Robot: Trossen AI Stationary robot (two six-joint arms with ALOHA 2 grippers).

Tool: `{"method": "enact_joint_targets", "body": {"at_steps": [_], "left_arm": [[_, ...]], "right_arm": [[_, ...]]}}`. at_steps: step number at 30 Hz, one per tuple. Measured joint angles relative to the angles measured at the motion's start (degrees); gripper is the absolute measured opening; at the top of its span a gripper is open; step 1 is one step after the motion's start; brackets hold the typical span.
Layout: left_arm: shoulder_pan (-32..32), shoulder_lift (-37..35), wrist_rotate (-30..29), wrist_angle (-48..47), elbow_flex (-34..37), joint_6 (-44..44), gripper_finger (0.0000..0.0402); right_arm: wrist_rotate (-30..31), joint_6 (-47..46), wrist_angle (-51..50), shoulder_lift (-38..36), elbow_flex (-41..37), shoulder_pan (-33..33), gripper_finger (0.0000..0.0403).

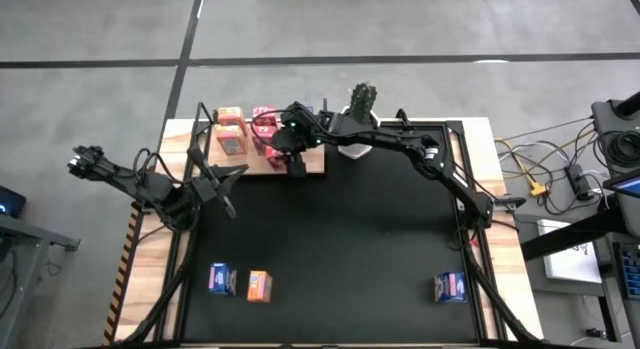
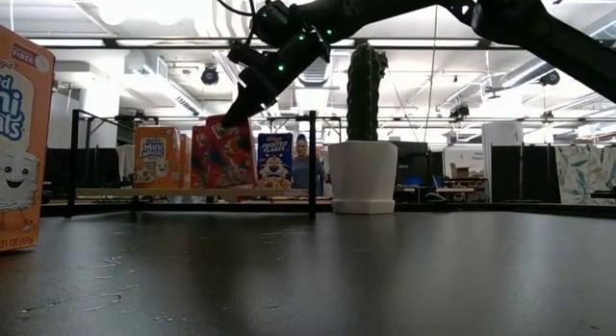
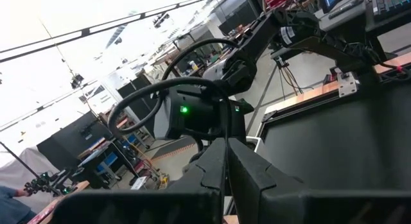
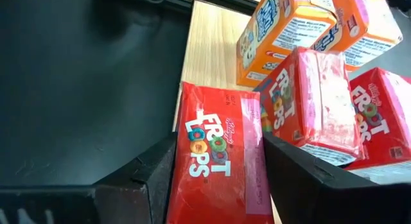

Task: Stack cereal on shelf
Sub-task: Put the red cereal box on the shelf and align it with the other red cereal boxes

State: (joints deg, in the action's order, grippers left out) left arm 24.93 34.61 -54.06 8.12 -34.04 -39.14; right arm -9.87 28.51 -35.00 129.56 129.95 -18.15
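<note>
The light-wood shelf [image 1: 312, 165] lies at the table's far side, with orange boxes [image 1: 231, 130] and pink-red boxes [image 1: 265, 127] on it. In the low view a blue box [image 2: 274, 161] also stands there. My right gripper [image 1: 296, 165] is over the shelf's near part, shut on a pink-red box [image 4: 218, 153]. My left gripper [image 1: 222, 185] waits shut and empty at the table's left, near the shelf's left end. A blue box [image 1: 221, 279], an orange box [image 1: 259, 285] and another blue box [image 1: 450, 286] lie on the black mat near the front edge. My right gripper pinches the pink-red box between its two fingers [image 4: 144, 179], one on each long narrow side [image 4: 183, 153], with the printed front facing the wrist camera. The fingers slant down from above. The box is tilted [image 2: 223, 153]; whether its lower end touches the board I cannot tell.
A white pot with a cactus [image 1: 358, 119] stands just right of the shelf. Thin black posts [image 2: 313, 163] rise at the shelf's edges. Two more pink-red boxes [image 4: 314, 102] and orange boxes [image 4: 282, 31] stand close beside the held one. The black mat's middle [image 1: 340, 239] is bare.
</note>
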Motion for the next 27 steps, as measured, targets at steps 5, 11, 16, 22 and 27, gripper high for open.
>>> {"method": "enact_joint_targets", "body": {"at_steps": [5,11,16,22,27], "left_arm": [[0.0,0.0,0.0,0.0,0.0,0.0,0.0],[0.0,0.0,0.0,-0.02,0.0,0.01,0.0],[0.0,0.0,0.0,-0.02,0.0,0.0,0.0],[0.0,0.0,0.0,-0.02,0.0,0.01,0.0],[-0.02,0.0,0.0,-0.07,0.0,-0.02,0.0]], "right_arm": [[0.0,0.5,-0.2,0.0,-0.33,0.0,0.0197],[0.0,0.61,1.52,-0.02,-1.61,-0.07,0.0187],[-0.02,-1.29,2.75,-0.02,-1.97,-0.41,0.0204],[0.01,-1.45,2.67,-0.02,-2.03,-0.83,0.0251],[0.0,-1.09,2.07,-0.71,-2.1,-0.74,0.0278]]}}
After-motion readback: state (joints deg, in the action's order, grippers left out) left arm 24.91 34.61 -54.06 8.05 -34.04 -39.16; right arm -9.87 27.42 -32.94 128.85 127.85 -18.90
